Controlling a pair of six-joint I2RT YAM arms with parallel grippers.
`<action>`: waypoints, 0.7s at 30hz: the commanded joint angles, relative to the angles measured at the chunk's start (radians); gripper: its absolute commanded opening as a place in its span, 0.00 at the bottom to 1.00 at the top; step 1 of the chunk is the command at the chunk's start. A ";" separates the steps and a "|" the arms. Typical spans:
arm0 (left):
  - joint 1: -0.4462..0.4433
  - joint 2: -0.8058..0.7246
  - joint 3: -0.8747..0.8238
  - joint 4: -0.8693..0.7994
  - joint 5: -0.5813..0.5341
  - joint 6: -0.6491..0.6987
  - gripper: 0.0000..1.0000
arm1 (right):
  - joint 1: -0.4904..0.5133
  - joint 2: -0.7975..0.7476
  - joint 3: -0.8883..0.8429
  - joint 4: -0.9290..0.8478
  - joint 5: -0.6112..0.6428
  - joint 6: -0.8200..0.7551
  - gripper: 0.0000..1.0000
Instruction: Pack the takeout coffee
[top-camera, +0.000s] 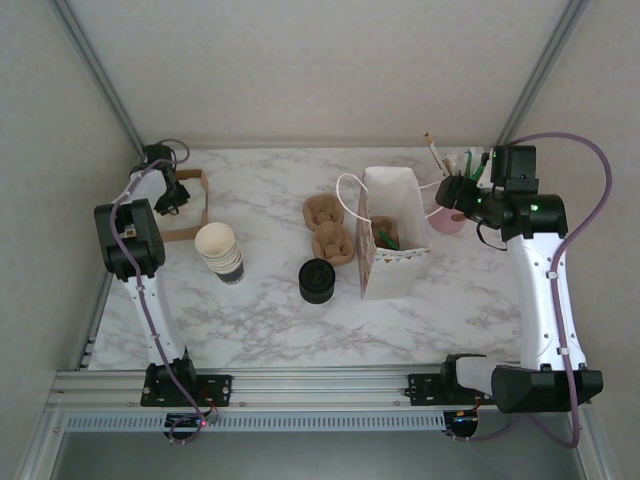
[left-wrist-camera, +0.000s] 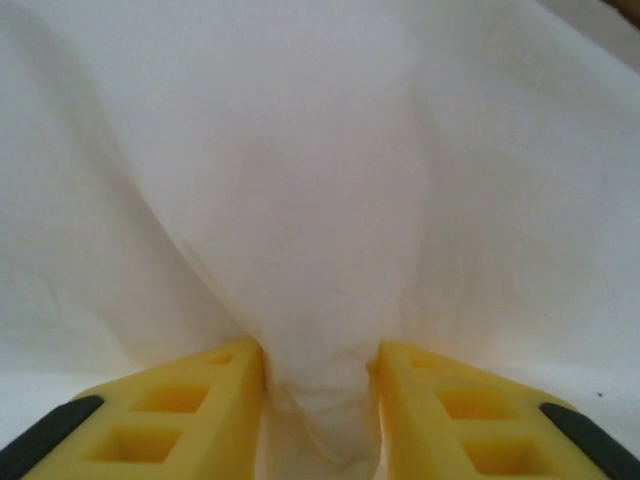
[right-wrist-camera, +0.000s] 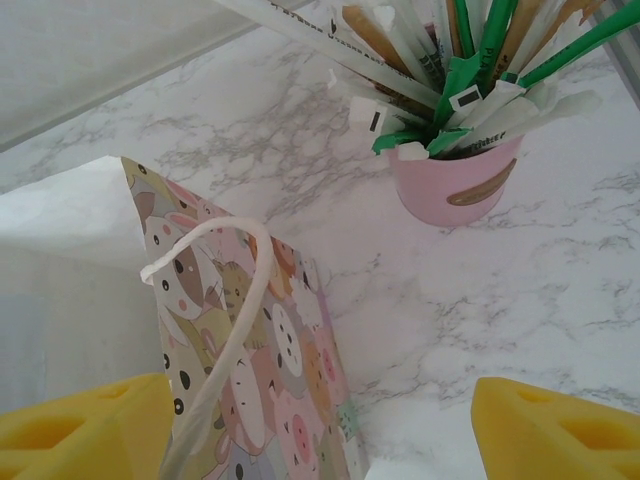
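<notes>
**Left gripper (left-wrist-camera: 320, 400) closes on tissue (left-wrist-camera: 320, 200); right gripper (right-wrist-camera: 325, 425) gapes**

The left is closing on white tissue (at the far-left table (top-camera: 270, 170) corner). The right hangs wide open over the patterned bag (right-wrist-camera: 250, 330), near the pink straw cup (right-wrist-camera: 455, 180). Whether the takeout coffee sits inside the bag cannot be told.

We're looking at a white marble-look table (top-camera: 270, 320) w/ several things sitting on it. At far left, a flat brown cardboard frame (top-camera: 204, 200); near it a stack of cream cups (top-camera: 222, 252) is standing upright. Towards the middle, brown pulp carriers (top-camera: 330, 232) and a black lid stack (top-camera: 318, 281) are sitting. Just right of them, a white bag (top-camera: 388, 275) is standing open, w/ a pink cup of stirrers (top-camera: 447, 220) beside it.
</notes>
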 joint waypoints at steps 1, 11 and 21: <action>0.008 -0.067 0.007 -0.032 -0.007 0.004 0.32 | -0.005 -0.008 -0.012 0.008 -0.013 0.008 0.79; 0.008 -0.094 0.010 -0.045 -0.015 0.005 0.19 | -0.005 -0.009 -0.020 0.015 -0.023 0.002 0.79; 0.008 -0.144 0.024 -0.063 -0.016 0.008 0.19 | -0.005 -0.008 -0.022 0.018 -0.031 0.003 0.79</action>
